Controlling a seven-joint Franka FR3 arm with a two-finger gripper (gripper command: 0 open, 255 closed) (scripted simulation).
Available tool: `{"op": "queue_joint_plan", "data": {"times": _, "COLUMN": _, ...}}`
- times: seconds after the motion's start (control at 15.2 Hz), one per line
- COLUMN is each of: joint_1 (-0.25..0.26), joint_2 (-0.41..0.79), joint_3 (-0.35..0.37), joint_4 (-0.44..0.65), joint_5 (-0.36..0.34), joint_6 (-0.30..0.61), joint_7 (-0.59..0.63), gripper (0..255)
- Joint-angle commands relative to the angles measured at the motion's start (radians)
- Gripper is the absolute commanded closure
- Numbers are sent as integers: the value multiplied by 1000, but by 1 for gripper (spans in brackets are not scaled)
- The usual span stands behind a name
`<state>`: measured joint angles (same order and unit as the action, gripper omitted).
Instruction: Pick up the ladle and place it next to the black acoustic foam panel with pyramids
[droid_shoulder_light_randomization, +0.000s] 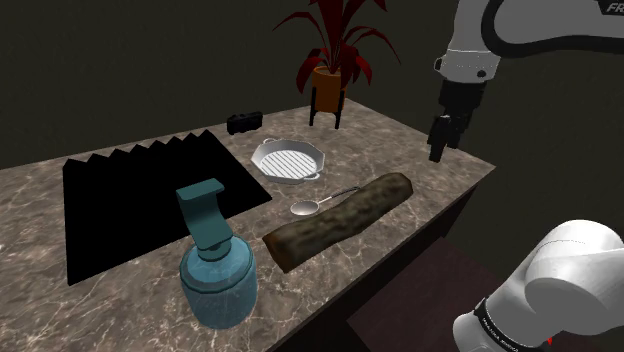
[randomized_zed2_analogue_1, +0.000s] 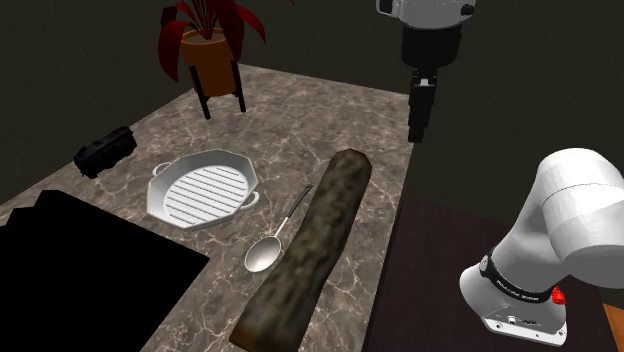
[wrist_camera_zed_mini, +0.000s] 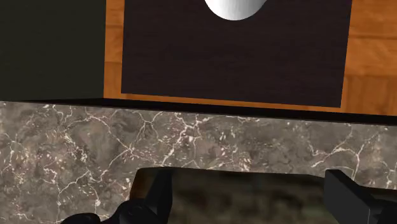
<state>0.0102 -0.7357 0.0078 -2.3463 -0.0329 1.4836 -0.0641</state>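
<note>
Arm: I see my white arm (droid_shoulder_light_randomization: 525, 28) running across the upper right corner of the shoulder view. Its lower links (droid_shoulder_light_randomization: 555, 290) bulk at the lower right corner.
Same links, other camera: they sit at the second exterior view's right edge, below the middle.
Wrist: the wrist (droid_shoulder_light_randomization: 468, 65) bends straight down in the upper right of the shoulder view.
Gripper: my black gripper (droid_shoulder_light_randomization: 438, 152) (randomized_zed2_analogue_1: 417, 130) points downward and hangs free. In the second exterior view it is right of centre, near the top.
Fingers: on my wrist view the two fingers (wrist_camera_zed_mini: 159, 194) stand well apart.
</note>
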Motion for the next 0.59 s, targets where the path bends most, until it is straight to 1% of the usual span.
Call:
{"op": "queue_joint_plan", "data": {"times": 0.0, "joint_1": 0, "joint_2": 0, "joint_3": 0, "joint_4": 0, "joint_5": 0, "joint_6": 0, "joint_7": 0, "gripper": 0}}
{"op": "queue_joint_plan", "data": {"times": 0.26, "joint_1": 55, "joint_2": 126, "joint_3": -105, "joint_4": 10, "joint_5": -5, "joint_6": 110, "joint_7": -244, "gripper": 0}}
{"op": "queue_joint_plan", "data": {"times": 0.53, "joint_1": 113, "joint_2": 278, "joint_3": -191, "joint_4": 54, "joint_5": 22, "joint_6": 199, "joint_7": -491, "gripper": 0}}
